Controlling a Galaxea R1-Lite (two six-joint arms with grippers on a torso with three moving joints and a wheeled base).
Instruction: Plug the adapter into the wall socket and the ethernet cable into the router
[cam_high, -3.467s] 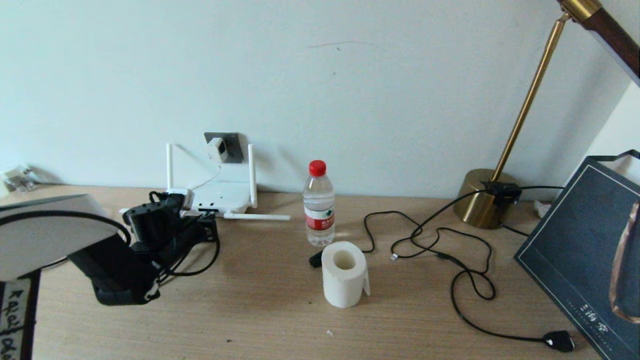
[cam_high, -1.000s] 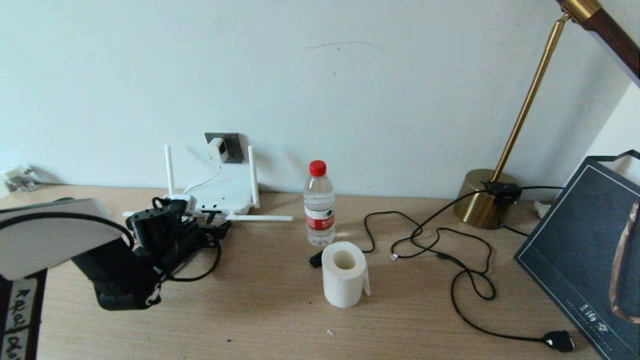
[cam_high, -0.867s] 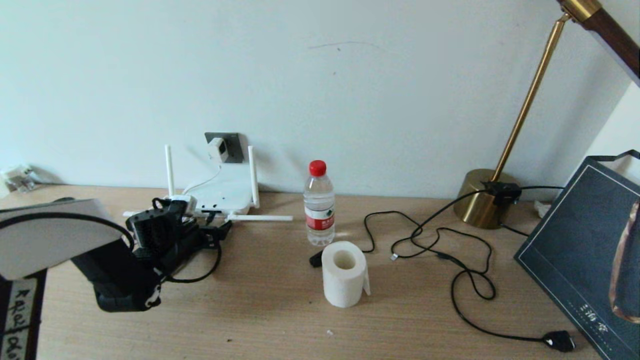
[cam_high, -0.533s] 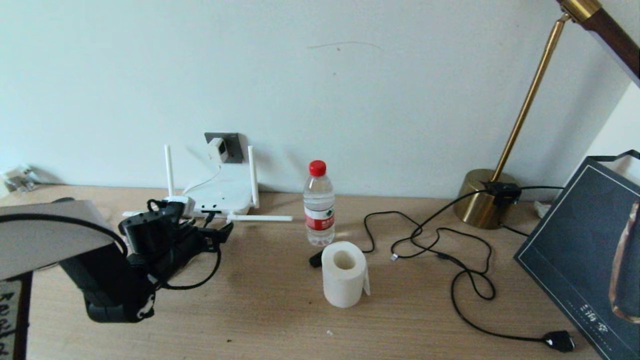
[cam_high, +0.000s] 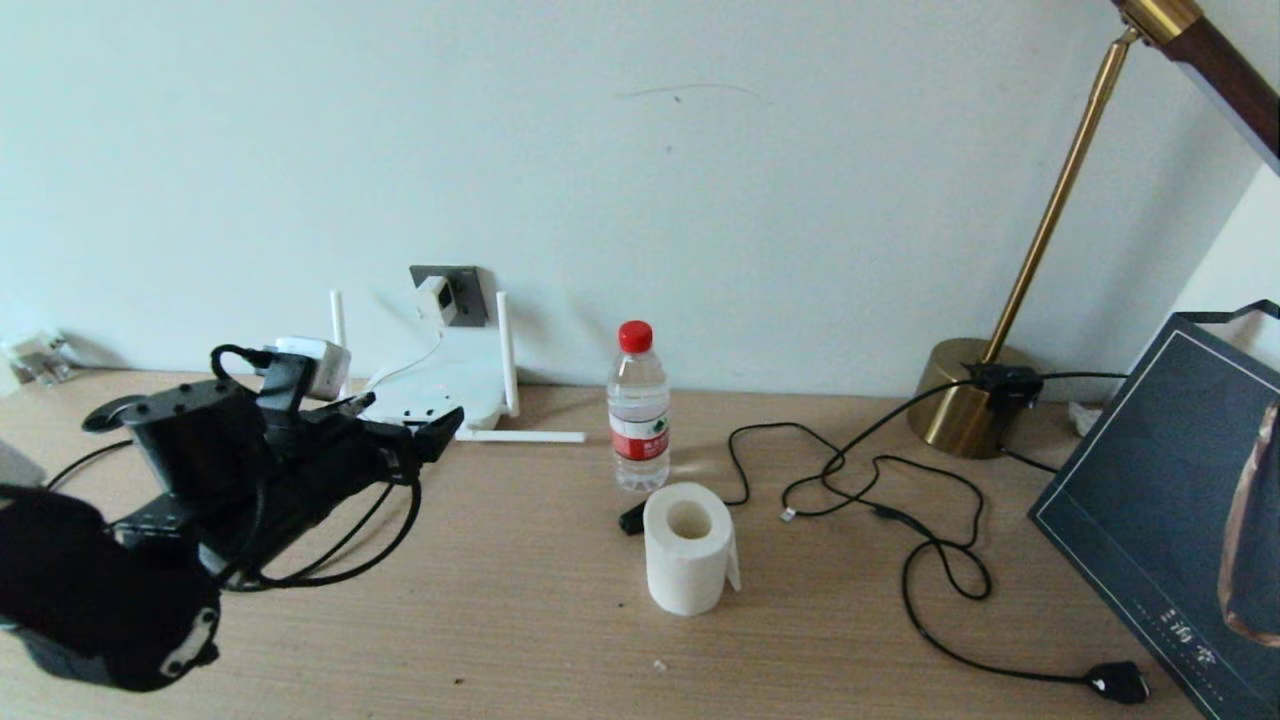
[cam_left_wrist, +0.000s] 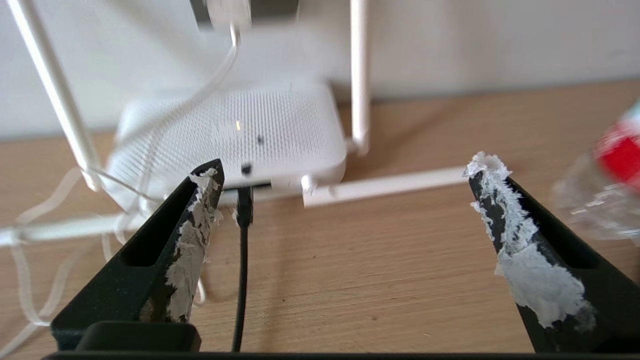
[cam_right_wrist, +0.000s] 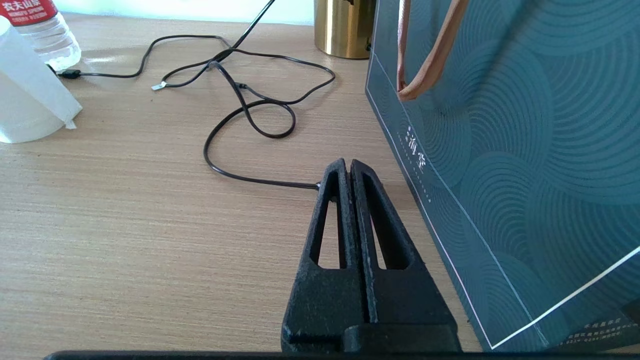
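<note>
From the head camera, we saw the router flat on the desk against the wall, our chosen landmark. Directly above the router, the adapter sat plugged into the wall socket, its thin white cord drooping down to the router. Our left gripper hovered just in front of the router, slightly toward its left side, with its jaws spread apart and nothing between them. A water bottle stood to the right of the router, and a toilet-paper roll lay farther forward and right of it.

From the left wrist camera, we saw our two fingers standing wide apart and empty. The ethernet cable ran along the desk between them, close beside one finger without touching it, and its plug met the near edge of the router. One antenna lay flat on the desk beyond the other fingertip.

From the right wrist camera, we saw our right gripper parked far to the right of the router, beside a dark paper bag, its jaws pressed together on nothing, with a thin lamp cord looping on the desk ahead.
</note>
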